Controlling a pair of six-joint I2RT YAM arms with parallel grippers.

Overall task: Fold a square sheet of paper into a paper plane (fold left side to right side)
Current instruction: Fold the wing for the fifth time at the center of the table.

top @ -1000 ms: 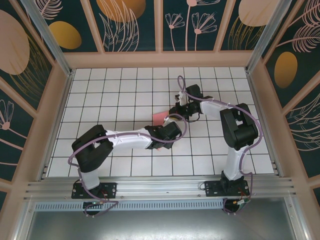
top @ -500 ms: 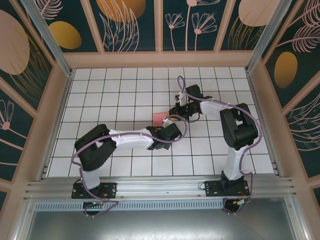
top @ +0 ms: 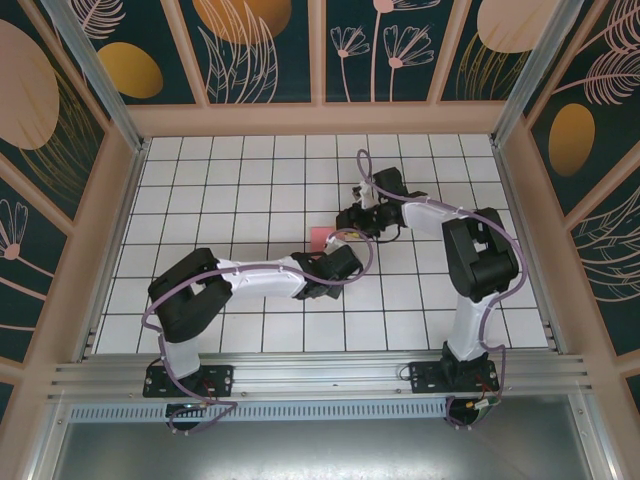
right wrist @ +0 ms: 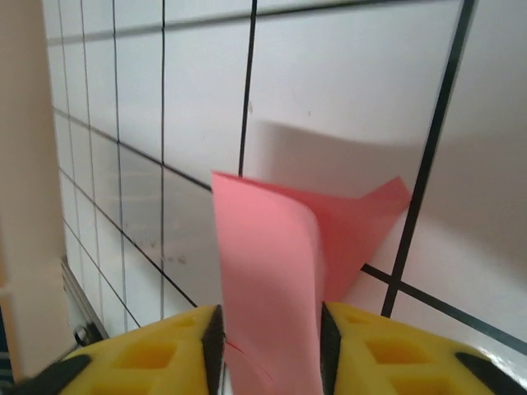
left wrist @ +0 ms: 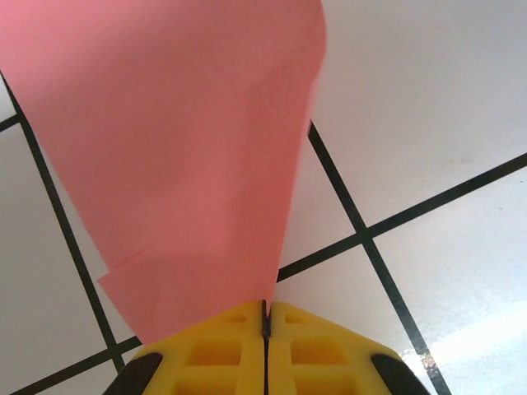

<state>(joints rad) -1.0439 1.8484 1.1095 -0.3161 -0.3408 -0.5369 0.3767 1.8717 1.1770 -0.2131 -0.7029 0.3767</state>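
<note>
The square sheet of paper [top: 320, 237] is a small coral-red shape raised off the table's middle, between both grippers. My left gripper [top: 333, 256] reaches it from the near side. In the left wrist view its yellow jaws [left wrist: 265, 306] meet with no gap, pinching the paper's [left wrist: 181, 164] lower corner. My right gripper [top: 347, 228] comes in from the far right. In the right wrist view its jaws [right wrist: 269, 317] stand apart, and the paper [right wrist: 263, 263] curls upright in the gap between them. A folded flap points right behind it.
The white table [top: 200, 200] has a black grid and is boxed in by patterned walls [top: 60, 150] on the left, back and right. A beige post [right wrist: 20, 164] stands at the left in the right wrist view. A metal rail [top: 320, 375] runs along the near edge.
My left gripper has closed on the paper's corner. My right gripper, shut before, has opened its jaws around the paper. Both arms have stayed nearly in place.
</note>
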